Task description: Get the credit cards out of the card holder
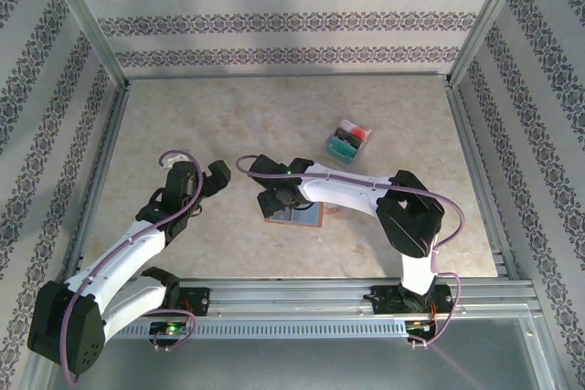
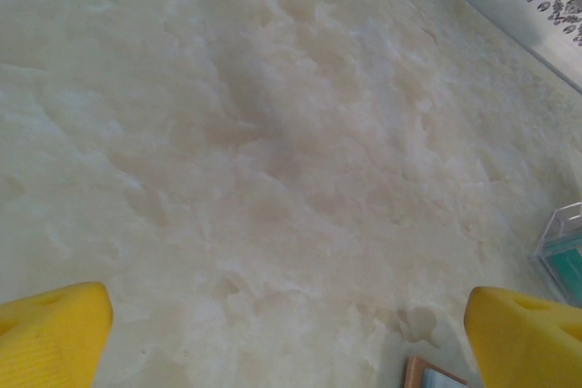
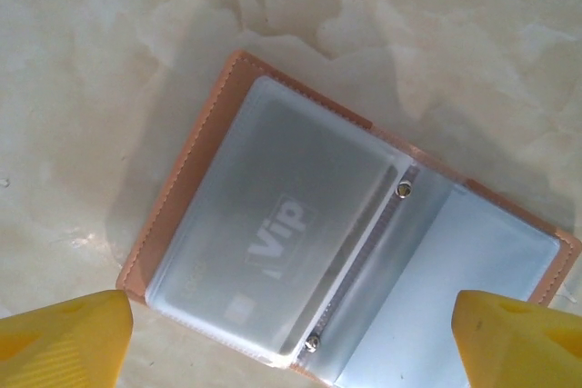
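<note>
The card holder [image 3: 227, 115] lies spread open on the table, salmon-pink with frosted inner sleeves. A grey credit card [image 3: 273, 233] marked "VIP" sits inside its left sleeve. My right gripper [image 3: 291, 352] hovers just above it, open, one yellow finger on each side and nothing between them. In the top view the right gripper [image 1: 272, 196] is over the holder [image 1: 300, 217]. My left gripper [image 1: 203, 173] stands open to the left of it, over bare table. In the left wrist view a corner of the holder [image 2: 427, 374] shows by the open left gripper [image 2: 289, 352]. Teal and orange-red cards [image 1: 348, 140] lie at the back right.
The teal and red cards lie in a small clear box [image 2: 564, 247] at the back right of the marble-look table [image 1: 228, 116]. Metal frame rails [image 1: 366, 289] and patterned walls enclose the table on all sides.
</note>
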Robot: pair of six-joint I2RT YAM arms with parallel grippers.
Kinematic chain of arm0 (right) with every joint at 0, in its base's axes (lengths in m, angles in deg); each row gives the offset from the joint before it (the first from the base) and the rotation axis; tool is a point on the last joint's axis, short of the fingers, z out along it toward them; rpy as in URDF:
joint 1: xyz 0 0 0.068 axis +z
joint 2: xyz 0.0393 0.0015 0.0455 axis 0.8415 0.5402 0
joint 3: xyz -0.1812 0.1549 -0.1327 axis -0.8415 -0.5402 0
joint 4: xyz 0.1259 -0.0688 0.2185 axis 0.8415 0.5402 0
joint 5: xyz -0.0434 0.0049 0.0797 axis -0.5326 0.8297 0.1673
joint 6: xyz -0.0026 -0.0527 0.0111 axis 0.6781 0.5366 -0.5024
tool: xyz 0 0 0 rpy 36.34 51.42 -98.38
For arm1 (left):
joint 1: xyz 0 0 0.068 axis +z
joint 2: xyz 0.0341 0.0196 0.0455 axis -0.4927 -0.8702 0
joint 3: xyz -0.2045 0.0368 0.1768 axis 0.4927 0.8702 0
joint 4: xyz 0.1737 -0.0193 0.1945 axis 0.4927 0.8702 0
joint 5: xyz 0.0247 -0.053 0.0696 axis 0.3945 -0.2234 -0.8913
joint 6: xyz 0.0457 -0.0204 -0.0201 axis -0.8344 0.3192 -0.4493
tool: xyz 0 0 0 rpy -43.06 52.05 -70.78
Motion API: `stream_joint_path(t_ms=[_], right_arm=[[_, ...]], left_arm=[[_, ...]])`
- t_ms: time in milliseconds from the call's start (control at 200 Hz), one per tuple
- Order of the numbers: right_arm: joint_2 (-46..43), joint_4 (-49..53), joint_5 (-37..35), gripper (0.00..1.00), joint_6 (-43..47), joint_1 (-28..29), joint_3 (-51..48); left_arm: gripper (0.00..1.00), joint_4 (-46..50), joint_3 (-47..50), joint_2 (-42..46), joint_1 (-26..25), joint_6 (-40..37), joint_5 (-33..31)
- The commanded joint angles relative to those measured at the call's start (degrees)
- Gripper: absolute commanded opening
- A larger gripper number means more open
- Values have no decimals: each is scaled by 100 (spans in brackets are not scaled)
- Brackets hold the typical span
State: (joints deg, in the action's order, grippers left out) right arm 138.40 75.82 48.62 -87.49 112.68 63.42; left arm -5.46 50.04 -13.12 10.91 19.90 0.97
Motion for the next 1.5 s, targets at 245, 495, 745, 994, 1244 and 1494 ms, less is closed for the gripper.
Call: stream_joint_path(t_ms=[245, 495, 745, 994, 1244, 1494], right_arm=[[464, -36, 64, 76, -15, -44, 201], [586, -190, 228, 69, -89, -96, 12], [592, -192, 193, 62, -103, -120, -95], [627, -175, 186, 54, -106, -124, -170], [535, -175, 163, 53, -120, -141, -246], [445, -216, 183, 73, -145, -79, -111]], left_arm=[[99, -86, 118, 64, 114, 181, 6], [99, -71, 144, 59, 138, 199, 19], [99, -88, 167, 65, 148, 209, 55], [99, -85, 170, 64, 172, 209, 81], [99, -85, 145, 75, 176, 180, 102], [99, -71, 170, 80, 184, 145, 105]])
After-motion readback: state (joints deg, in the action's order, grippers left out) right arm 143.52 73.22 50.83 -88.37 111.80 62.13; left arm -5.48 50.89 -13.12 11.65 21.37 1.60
